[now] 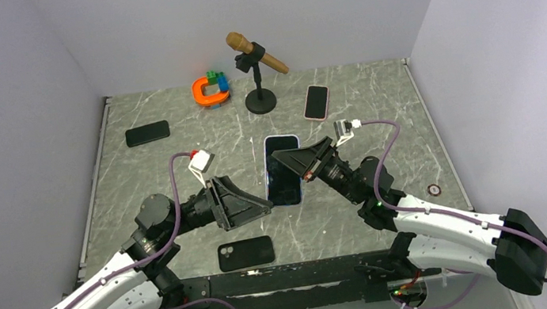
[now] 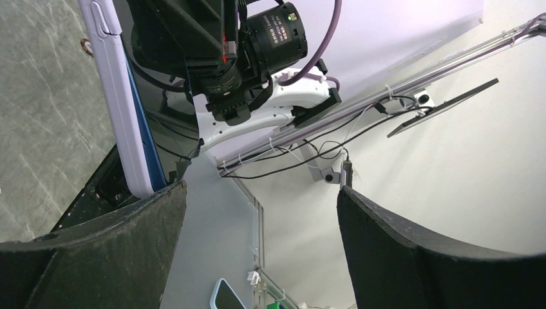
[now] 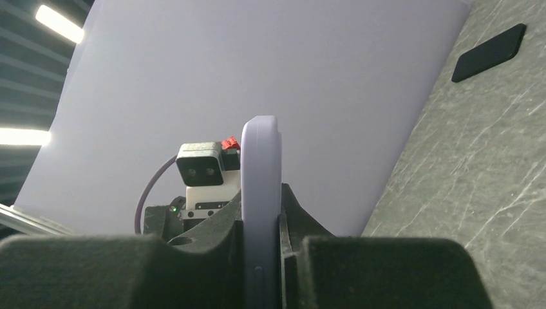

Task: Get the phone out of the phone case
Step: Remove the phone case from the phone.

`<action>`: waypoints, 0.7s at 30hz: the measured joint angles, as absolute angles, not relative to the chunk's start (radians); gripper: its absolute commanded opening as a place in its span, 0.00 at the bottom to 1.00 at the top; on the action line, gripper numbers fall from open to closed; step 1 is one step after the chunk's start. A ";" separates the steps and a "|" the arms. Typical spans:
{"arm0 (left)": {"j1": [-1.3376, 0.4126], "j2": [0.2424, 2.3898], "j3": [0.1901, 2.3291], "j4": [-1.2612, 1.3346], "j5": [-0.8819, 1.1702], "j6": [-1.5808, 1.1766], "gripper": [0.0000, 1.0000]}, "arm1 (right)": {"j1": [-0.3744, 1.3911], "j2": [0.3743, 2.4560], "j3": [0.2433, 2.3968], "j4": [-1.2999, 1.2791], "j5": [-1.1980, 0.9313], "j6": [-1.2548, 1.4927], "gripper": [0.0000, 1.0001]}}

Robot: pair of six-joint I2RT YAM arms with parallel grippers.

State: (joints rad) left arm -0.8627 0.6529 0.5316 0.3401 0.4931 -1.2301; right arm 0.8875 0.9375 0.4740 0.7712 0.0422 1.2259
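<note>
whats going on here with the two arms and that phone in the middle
The right end effector is clamped on the edge of a black-screened phone in a lavender case, holding it up off the grey marble-pattern table. The left end effector is wide open by the phone's near corner, with one finger close to the case but not gripping. The phone is still inside its case.

I log: phone case (image 3: pixel 261 193), smooth matt lilac plastic; phone (image 1: pixel 285 191) screen, glossy black glass; table (image 1: pixel 385 120), grey marble-look, dull sheen; left gripper (image 2: pixel 262 188) fingers (image 2: pixel 412 257), matt black, faintly grainy.
</note>
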 measured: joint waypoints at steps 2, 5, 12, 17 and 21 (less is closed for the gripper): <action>-0.863 0.653 0.532 0.337 0.493 -1.224 0.90 | 0.886 0.937 0.474 0.771 0.042 1.227 0.00; -0.863 0.653 0.532 0.334 0.493 -1.223 0.91 | 0.883 0.937 0.474 0.771 0.041 1.229 0.00; -0.863 0.654 0.532 0.324 0.498 -1.215 0.92 | 0.871 0.936 0.474 0.779 0.039 1.249 0.00; -0.864 0.659 0.532 0.324 0.500 -1.215 0.92 | 0.870 0.936 0.474 0.788 0.028 1.252 0.00; -0.863 0.659 0.534 0.324 0.500 -1.214 0.92 | 0.868 0.943 0.474 0.802 0.021 1.257 0.00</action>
State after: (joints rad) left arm -0.8635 0.6594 0.5339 0.3241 0.4999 -1.2140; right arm 0.8684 0.9432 0.4740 0.8024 0.0208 1.2572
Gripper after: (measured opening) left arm 0.916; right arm 0.189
